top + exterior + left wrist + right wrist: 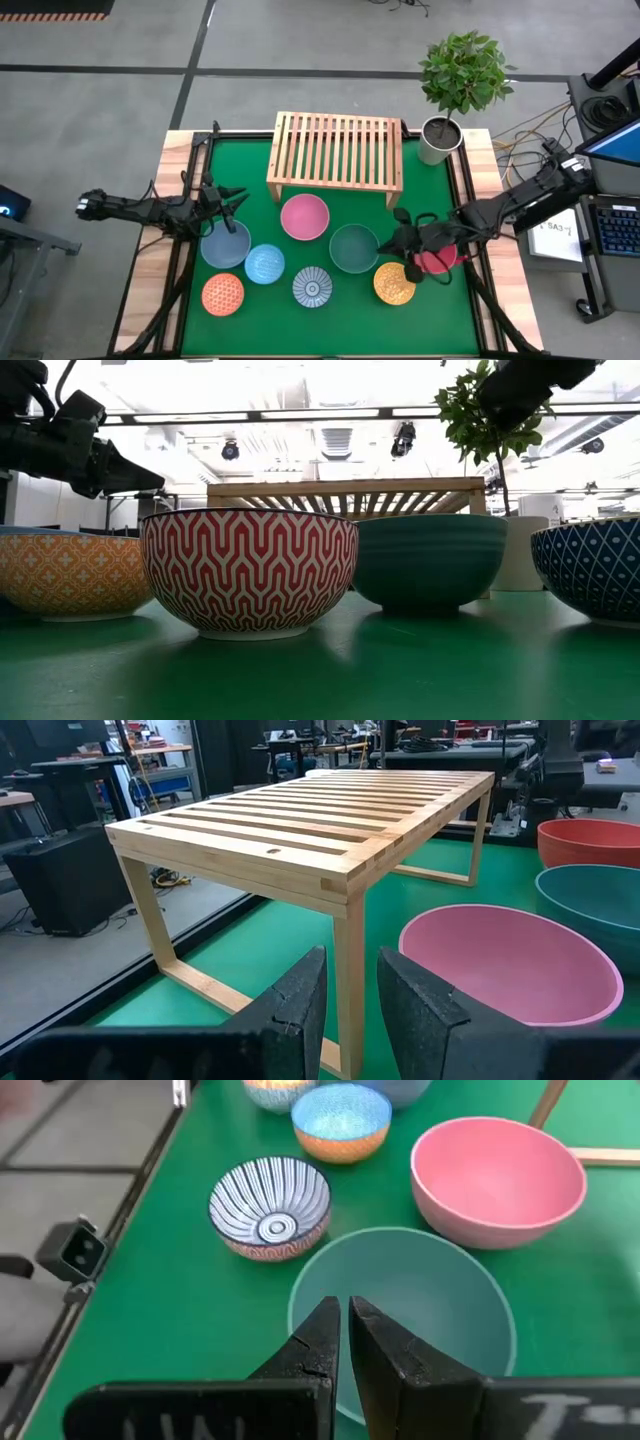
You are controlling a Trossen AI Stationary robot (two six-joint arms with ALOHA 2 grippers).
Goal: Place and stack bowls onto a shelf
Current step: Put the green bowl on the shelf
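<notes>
The light-wood shelf [335, 150] stands at the table's far side, its slatted top bare. Eight bowls rest on the green mat: pink [305, 217], dark green [354, 248], slate blue [225, 244], light blue [265, 264], orange [222, 294], grey-white [312, 286], yellow [394, 283], and red [440, 262], partly under the right arm. My left gripper [237, 205] hovers over the slate blue bowl's far rim, narrowly open [352, 980], facing the shelf's leg [348, 970]. My right gripper [392, 242] hangs shut [343, 1315] above the dark green bowl [410, 1300], at its right side.
A white plant pot [438, 140] with a leafy plant stands at the shelf's right end. Wooden borders [150, 260] run along both sides of the mat. Bare mat lies in front of the near row of bowls [400, 660] and beneath the shelf.
</notes>
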